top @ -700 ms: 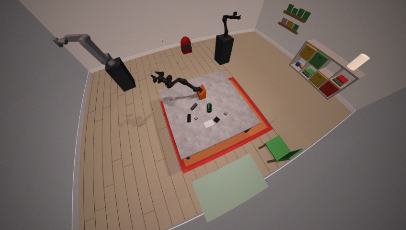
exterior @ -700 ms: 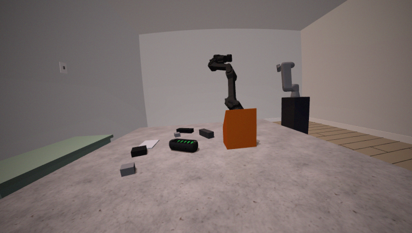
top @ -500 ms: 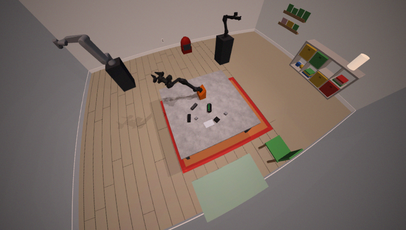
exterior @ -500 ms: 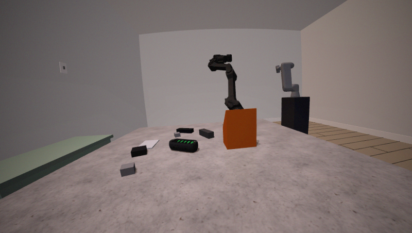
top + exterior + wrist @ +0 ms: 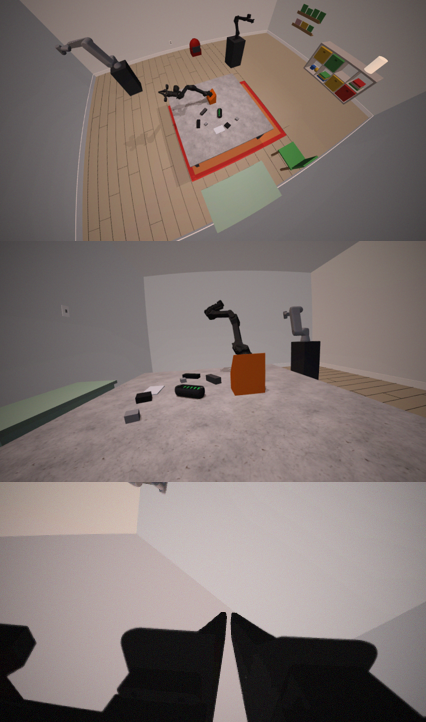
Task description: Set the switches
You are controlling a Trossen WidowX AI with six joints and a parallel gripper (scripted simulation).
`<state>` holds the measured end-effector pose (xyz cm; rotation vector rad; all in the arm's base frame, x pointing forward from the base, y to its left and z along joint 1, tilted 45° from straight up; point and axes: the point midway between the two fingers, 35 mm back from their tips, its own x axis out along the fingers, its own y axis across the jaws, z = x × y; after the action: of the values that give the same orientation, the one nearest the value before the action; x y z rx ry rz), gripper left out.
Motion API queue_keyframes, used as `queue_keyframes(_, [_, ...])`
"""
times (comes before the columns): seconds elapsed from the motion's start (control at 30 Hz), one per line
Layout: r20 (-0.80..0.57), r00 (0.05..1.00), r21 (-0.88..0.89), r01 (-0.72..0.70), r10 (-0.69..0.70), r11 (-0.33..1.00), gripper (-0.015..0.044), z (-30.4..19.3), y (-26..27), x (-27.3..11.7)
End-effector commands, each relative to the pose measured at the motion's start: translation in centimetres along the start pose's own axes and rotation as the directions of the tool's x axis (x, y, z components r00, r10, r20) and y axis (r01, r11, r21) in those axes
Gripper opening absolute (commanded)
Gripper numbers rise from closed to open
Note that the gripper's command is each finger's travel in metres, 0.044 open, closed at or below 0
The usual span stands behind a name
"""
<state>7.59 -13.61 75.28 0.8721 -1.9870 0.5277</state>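
Top: the controller unit [image 5: 219,112] [image 5: 189,391] lies beyond the orange block [image 5: 211,97] [image 5: 247,374] from the end effector [image 5: 159,92] [image 5: 229,614], long axis roughly crosswise to the arm's reach. Exterior: it sits beside the block, green showing; switch numbers unreadable, underside label hidden. Wrist: fingers nearly together, empty; unit out of view.

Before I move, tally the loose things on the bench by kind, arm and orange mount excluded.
Controller unit: 1
Long dark blocks: 2
Short black block: 1
Small grey blocks: 2
White sheet: 1
Total: 7
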Motion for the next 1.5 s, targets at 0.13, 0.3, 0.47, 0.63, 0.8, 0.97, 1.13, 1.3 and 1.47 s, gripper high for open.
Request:
queue_keyframes(0.13, [-0.028,0.936,-0.354,0.318,-0.35,0.879,0.0,-2.0,-12.7,-5.5])
queue_keyframes(0.3, [-0.04,0.855,-0.498,0.432,-0.517,0.752,0.0,-3.2,-18.7,-10.2])
queue_keyframes(0.47, [-0.044,0.744,-0.681,0.467,-0.667,0.565,0.0,-4.0,-23.9,-15.5])
queue_keyframes(0.63, [-0.039,0.6,-0.84,0.414,-0.799,0.351,0.0,-4.8,-28.4,-21.9])
queue_keyframes(0.8, [-0.038,0.489,-0.885,0.389,-0.871,0.256,0.0,-5.0,-30.5,-26.6])
queue_keyframes(0.97, [-0.01,0.343,-0.968,0.232,-0.939,0.095,0.0,-4.8,-33.0,-32.7])
queue_keyframes(1.13, [0.042,0.179,-0.997,-0.062,-0.983,-0.054,0.0,-4.3,-35.1,-39.8])
queue_keyframes(1.3, [0.109,0.023,-0.917,-0.382,-0.994,-0.109,0.0,-3.3,-36.1,-46.9])
queue_keyframes(1.47, [0.201,-0.135,-0.706,-0.707,-0.97,-0.047,0.0,-1.7,-36.1,-54.7])
